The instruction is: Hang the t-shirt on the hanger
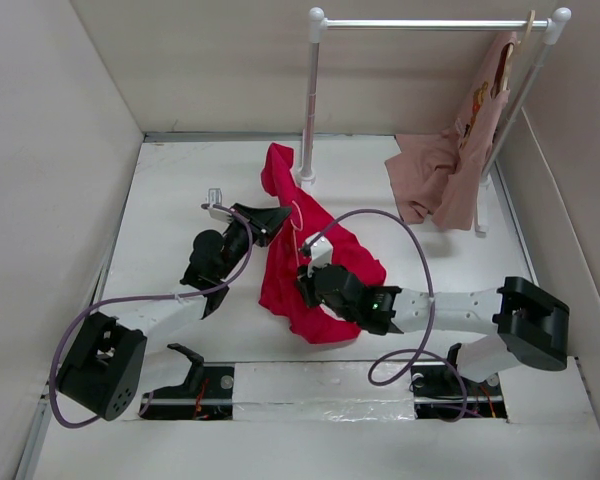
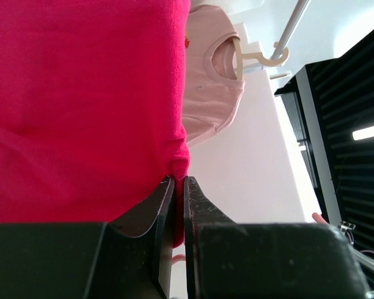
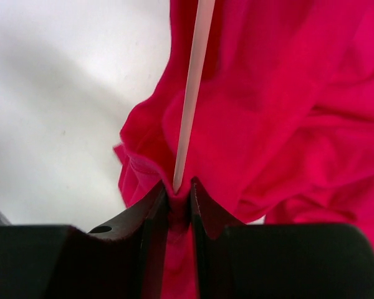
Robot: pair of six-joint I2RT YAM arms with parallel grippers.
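Observation:
The crimson t-shirt is lifted in a bunched column at mid-table, its lower part pooled on the surface. My left gripper is shut on an edge of the cloth at its upper left; the jaws pinch a fold. My right gripper is shut on a fold of the t-shirt lower down. The thin salmon-pink hanger shows as a wire hook and arm against the cloth. In the right wrist view the hanger's wire runs down into the pinched fold between the jaws.
A white clothes rack stands at the back, its foot just behind the t-shirt. A pink-tan printed shirt hangs from the rack's right end on a tan hanger. Pale walls close in the left, back and right.

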